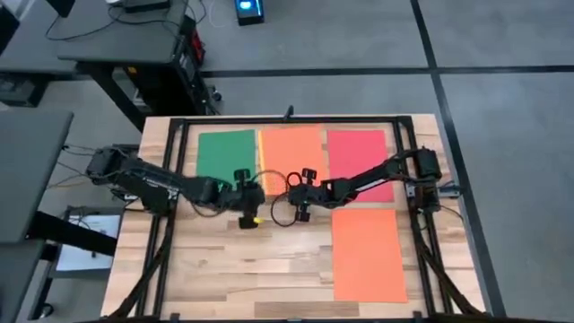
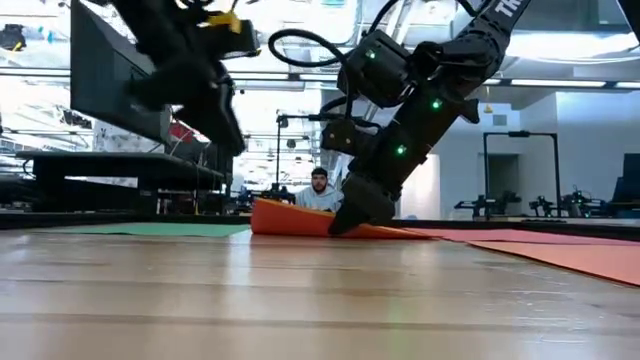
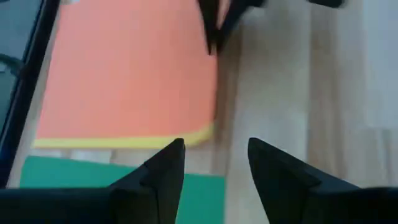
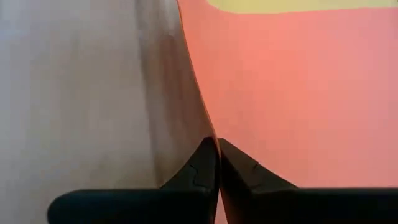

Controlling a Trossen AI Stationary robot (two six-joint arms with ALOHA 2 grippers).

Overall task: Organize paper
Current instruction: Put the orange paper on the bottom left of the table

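At the far middle of the light wooden table (image 1: 224,269), the right gripper (image 4: 217,163) pinches the near edge of the flat rectangular orange paper sheet (image 1: 291,148), lifting it off a yellow sheet (image 3: 124,142) beneath. The left gripper (image 3: 214,163) hovers just beside, fingers parted and empty. A green sheet (image 1: 226,154) and a pink-red sheet (image 1: 359,152) flank them; another orange sheet (image 1: 368,256) lies nearer on the right.
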